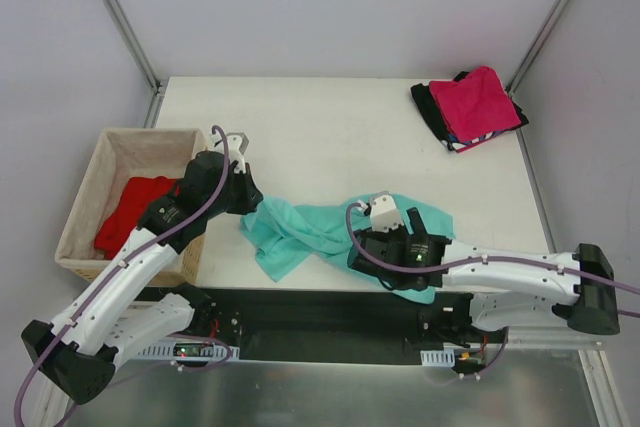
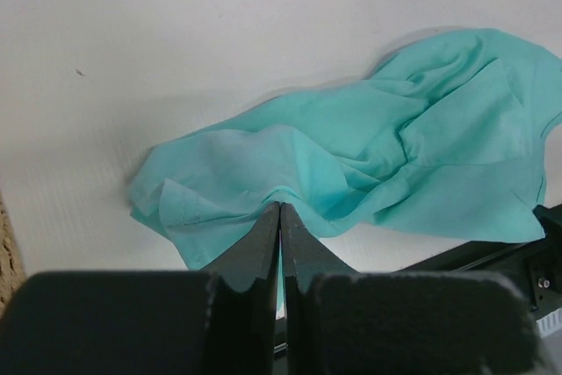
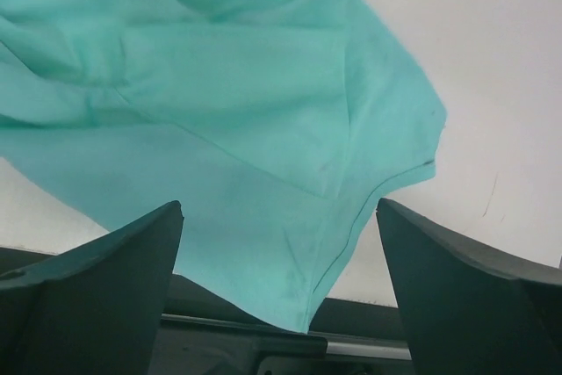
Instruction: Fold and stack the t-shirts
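A crumpled teal-green t-shirt (image 1: 300, 227) lies at the table's near edge, between the two arms. My left gripper (image 1: 246, 203) is shut on its left edge, and the cloth (image 2: 395, 155) rises in a small peak to the closed tips (image 2: 281, 208). My right gripper (image 1: 425, 227) hangs open over the shirt's right part, with a sleeve and hem (image 3: 219, 103) spread between the wide fingers (image 3: 279, 208). A folded magenta-pink t-shirt (image 1: 478, 102) tops a stack at the back right, over a black one and a striped one. A bright red t-shirt (image 1: 130, 209) lies in the basket.
The tan wicker basket (image 1: 110, 147) stands at the left edge of the table, beside the left arm. A black strip (image 1: 300, 307) runs along the table's near edge, and the teal shirt's corner hangs over it.
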`<state>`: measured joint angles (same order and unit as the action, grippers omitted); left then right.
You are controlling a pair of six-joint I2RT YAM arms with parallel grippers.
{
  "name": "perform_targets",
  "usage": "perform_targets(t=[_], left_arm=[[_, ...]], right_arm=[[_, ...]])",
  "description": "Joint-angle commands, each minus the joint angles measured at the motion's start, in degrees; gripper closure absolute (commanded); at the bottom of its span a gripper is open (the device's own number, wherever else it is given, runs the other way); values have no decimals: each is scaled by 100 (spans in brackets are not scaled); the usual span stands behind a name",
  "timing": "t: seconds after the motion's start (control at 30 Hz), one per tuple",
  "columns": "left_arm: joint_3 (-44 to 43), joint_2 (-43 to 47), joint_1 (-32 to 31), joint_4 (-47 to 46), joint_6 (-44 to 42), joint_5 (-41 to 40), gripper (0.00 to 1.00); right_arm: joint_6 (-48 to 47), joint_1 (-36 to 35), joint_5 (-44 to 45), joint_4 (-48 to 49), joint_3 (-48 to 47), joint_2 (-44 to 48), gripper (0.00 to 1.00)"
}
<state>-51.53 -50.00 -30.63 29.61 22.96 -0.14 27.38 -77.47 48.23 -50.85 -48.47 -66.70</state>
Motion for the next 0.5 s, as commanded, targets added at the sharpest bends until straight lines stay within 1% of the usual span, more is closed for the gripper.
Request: perform_targets(t=[0.0,0.1,0.17,0.2,0.23,0.27,0.3,0.33,0.37,0.4,0.43,0.47], left_arm=[[81,-27,49,-210,33,102,100],[73,-19,49,-236,51,128,100],[64,-10,49,-245,51,128,100],[55,-10,49,-245,51,137,100],[38,7,49,-236,42,137,100],[38,25,49,-236,42,129,100],[29,25,49,-236,42,128,100],[20,34,49,-236,42,128,100],[20,34,49,-236,33,137,100],[29,34,49,-236,33,129,100],[29,25,49,-236,33,120,100],[29,25,49,-236,24,120,100]], right_arm=[[-320,30,828,-505,-1005,192,3],[-654,292,951,-470,-1130,52,3],[-942,530,821,-172,-999,8,2],[-1040,818,715,21,-876,16,1],[-1154,978,558,518,-588,42,1],[-1338,1171,191,776,-402,69,3],[-1392,1565,-13,1013,-244,86,4],[-1462,1751,-215,1459,-112,95,5],[-1524,1927,-522,1638,116,61,7],[-1664,2233,-664,1788,170,17,10],[-1735,2376,-805,2050,206,-53,13],[-1814,2499,-954,2157,206,-228,22]])
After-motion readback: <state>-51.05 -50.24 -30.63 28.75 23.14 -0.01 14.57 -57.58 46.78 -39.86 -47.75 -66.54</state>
